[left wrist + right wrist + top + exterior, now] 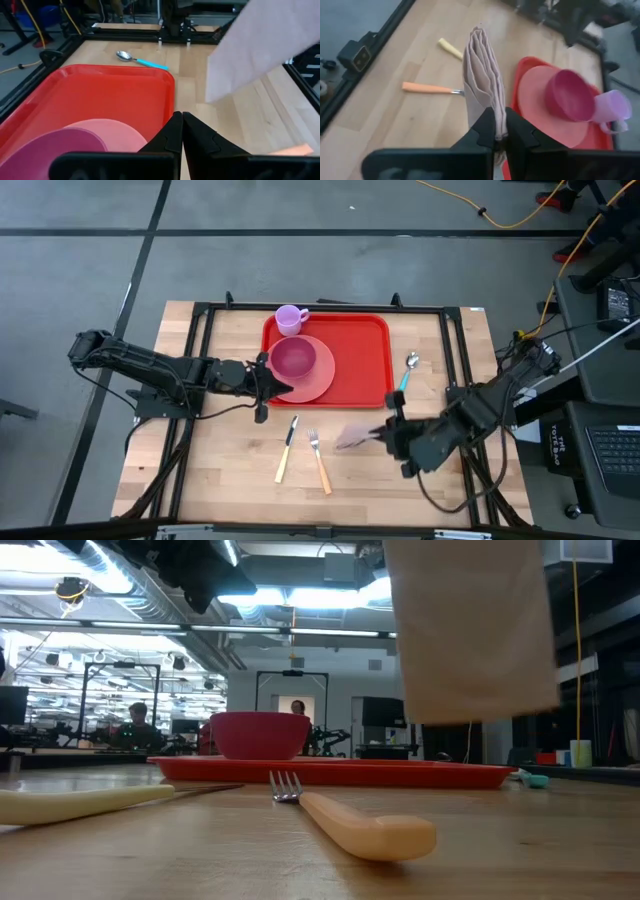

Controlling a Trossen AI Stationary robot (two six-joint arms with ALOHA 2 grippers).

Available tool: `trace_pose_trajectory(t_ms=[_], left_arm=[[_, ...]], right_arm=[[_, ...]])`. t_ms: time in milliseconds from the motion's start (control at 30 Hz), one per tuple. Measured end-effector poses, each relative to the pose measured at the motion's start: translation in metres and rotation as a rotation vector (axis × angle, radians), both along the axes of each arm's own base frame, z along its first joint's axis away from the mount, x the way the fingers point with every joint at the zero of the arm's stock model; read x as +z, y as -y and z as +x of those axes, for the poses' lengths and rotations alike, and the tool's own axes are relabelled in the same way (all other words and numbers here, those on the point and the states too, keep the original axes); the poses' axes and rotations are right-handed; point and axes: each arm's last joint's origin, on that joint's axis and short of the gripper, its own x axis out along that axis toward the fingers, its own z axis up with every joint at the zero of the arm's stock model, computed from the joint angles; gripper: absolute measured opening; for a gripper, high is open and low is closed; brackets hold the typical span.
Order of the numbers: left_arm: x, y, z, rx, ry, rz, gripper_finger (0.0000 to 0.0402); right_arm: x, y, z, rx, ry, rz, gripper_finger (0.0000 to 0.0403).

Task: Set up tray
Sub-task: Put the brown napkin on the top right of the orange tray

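- The fork (319, 461) with the orange handle and the knife (286, 451) with the pale yellow handle lie on the table (230, 480), on the near side of the tray, well apart from its rim.
- The right gripper (384, 433) hangs above the wood just beside the tray's near right corner; its jaws are pinching the pale pink napkin (353, 438), which is lifted clear of the table.
- The left gripper (268, 384) hangs well above the tray's near left edge, clear of the plate; its jaws are pressed together and hold nothing.
- The tray (360, 360), large and red, lies in the far middle of the table. On its left part stands the pink plate (322, 377) with the magenta bowl (293, 359); the lilac cup (291, 319) stands in its far left corner.
- The spoon (408, 368) with the blue handle lies just beside the tray's right rim.
- To do this step well, the right arm should probably carry the napkin over the rim to the bare right part of the tray, lower it flat, and release only when it touches.
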Motion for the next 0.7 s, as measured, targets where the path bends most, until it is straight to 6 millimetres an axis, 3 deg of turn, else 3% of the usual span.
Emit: trace_pose_trajectory(t_ms=[400,567,700], left_arm=[[0.0,0.0,0.0,-0.002,0.002,0.01,0.0004],[0.005,-0.001,0.002,-0.011,0.042,0.073,0.0004],[0.006,-0.001,0.002,-0.014,0.056,0.079,0.0008]], right_arm=[[0.022,0.045,-0.013,0.036,-0.005,-0.116,0.0022],[0.027,0.077,-0.009,0.034,-0.029,-0.074,0.0022],[0.018,0.107,-0.005,0.016,-0.034,-0.089,0.0022]])
